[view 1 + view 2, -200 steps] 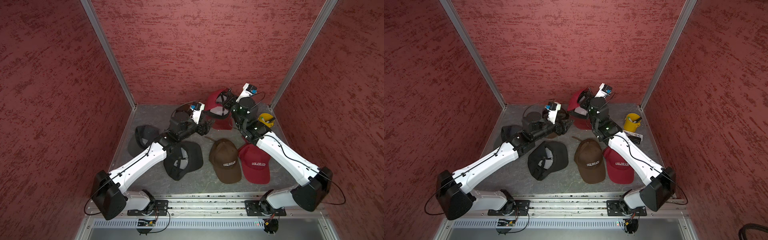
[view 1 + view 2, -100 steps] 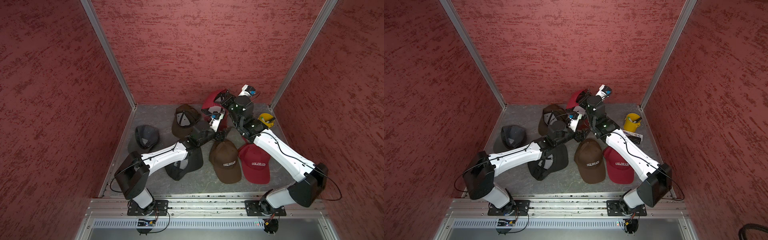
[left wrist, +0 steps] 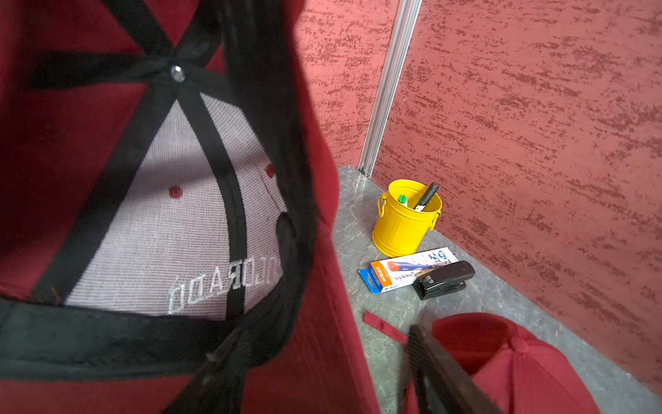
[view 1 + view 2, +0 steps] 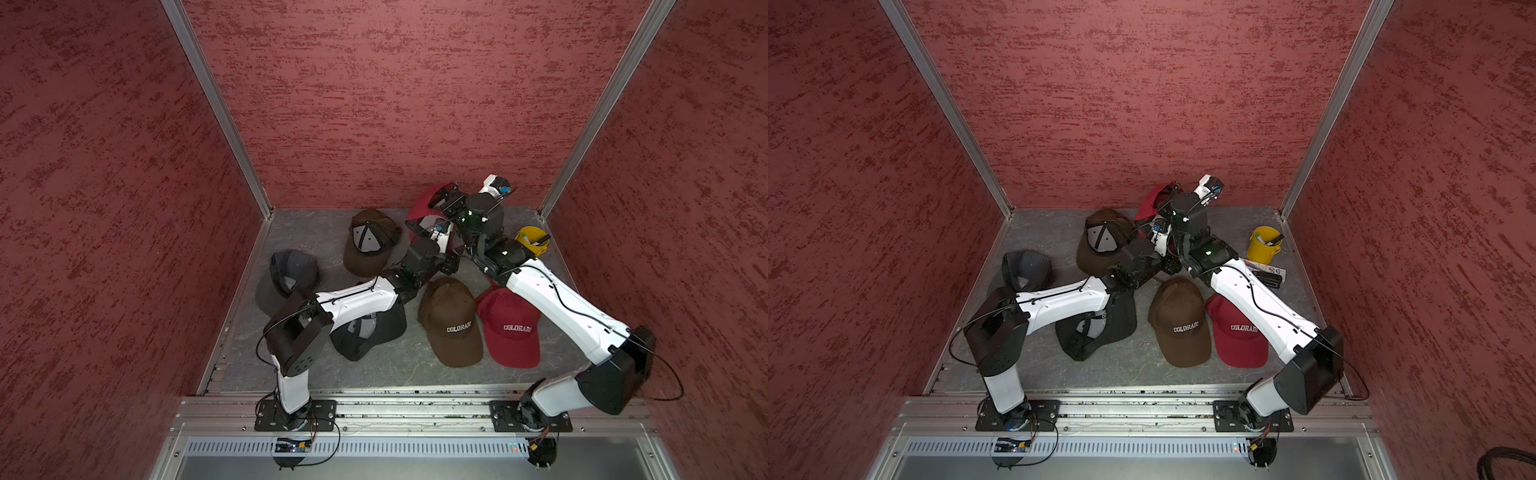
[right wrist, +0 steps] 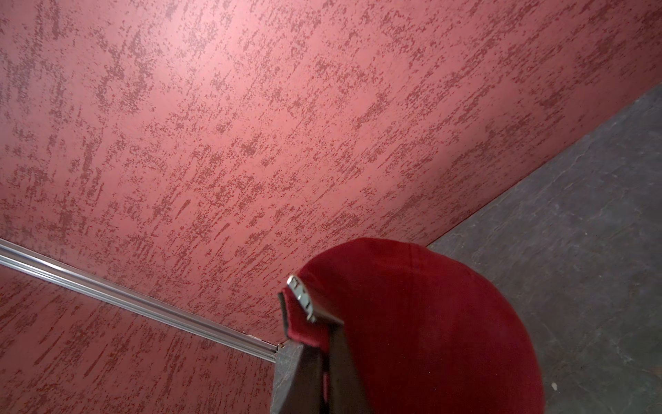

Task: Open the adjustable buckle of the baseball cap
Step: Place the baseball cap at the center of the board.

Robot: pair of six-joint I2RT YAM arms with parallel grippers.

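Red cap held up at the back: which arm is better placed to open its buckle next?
Left. The right gripper is shut on the strap beside the metal buckle, holding the red cap up; the left gripper, jaws apart at the cap's underside, looks free to pull.

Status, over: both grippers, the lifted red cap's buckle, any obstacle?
Right gripper shut on strap of held-up red cap, beside metal buckle. Left gripper open, close by. Nothing in the way.

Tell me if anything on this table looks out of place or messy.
Nothing spilled or broken. Several caps lie upside down, linings showing, like the brown cap at the back and the black cap under the left arm. The stapler sits askew on a pen packet.
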